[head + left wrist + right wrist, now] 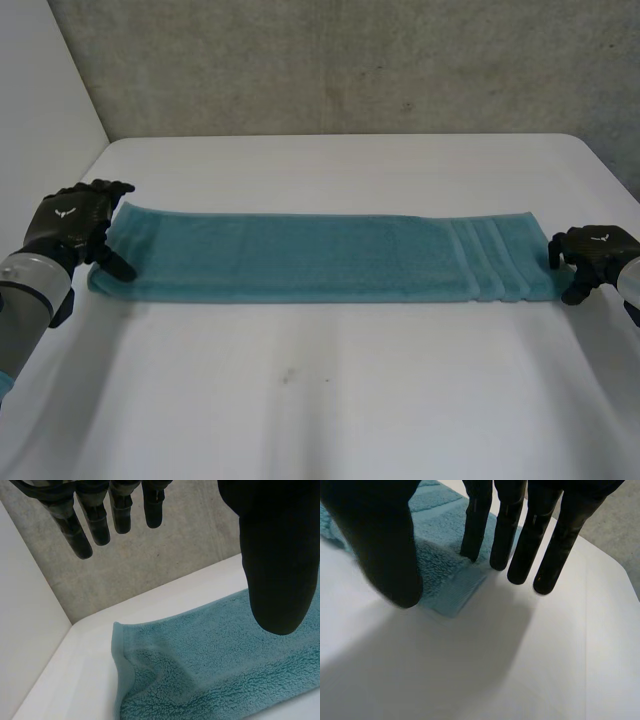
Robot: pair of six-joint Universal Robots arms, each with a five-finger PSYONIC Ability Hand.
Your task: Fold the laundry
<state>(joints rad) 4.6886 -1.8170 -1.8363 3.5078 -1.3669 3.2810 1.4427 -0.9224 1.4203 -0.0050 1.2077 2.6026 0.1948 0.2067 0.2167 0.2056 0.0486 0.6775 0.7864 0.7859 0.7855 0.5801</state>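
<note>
Grey concrete wall [350, 60] backs a white tabletop [320, 420], with a plain white side wall [40, 90] close along its left edge. A teal towel [300, 258] lies flat across the tabletop, folded into a long narrow strip that runs from one hand to the other; its long edges lie parallel to the tabletop's far edge. Its left end stops just short of the tabletop's left edge; its right end, marked by woven bands [485, 258], lies near the right edge. Open room is widest in front of the towel, a broad bare stretch toward the camera with one small dark speck [288, 376] on it. A narrower bare band lies behind the towel, up to the far edge.

The left hand [72, 222] sits at the towel's left end; in its wrist view the fingers [97, 525] hang straight and spread above the tabletop's corner, and the thumb [280, 555] hangs over the terry pile. The hand is released and grasps nothing; the towel's end corner lies flat below it.

The right hand [592, 250] sits at the towel's right end. In its wrist view the fingers are straight, their tips down at the end edge, one on the pile and the others on bare tabletop just beside it. The thumb stands apart over the cloth; the hand is released — the corner lies flat between thumb and fingers.
</note>
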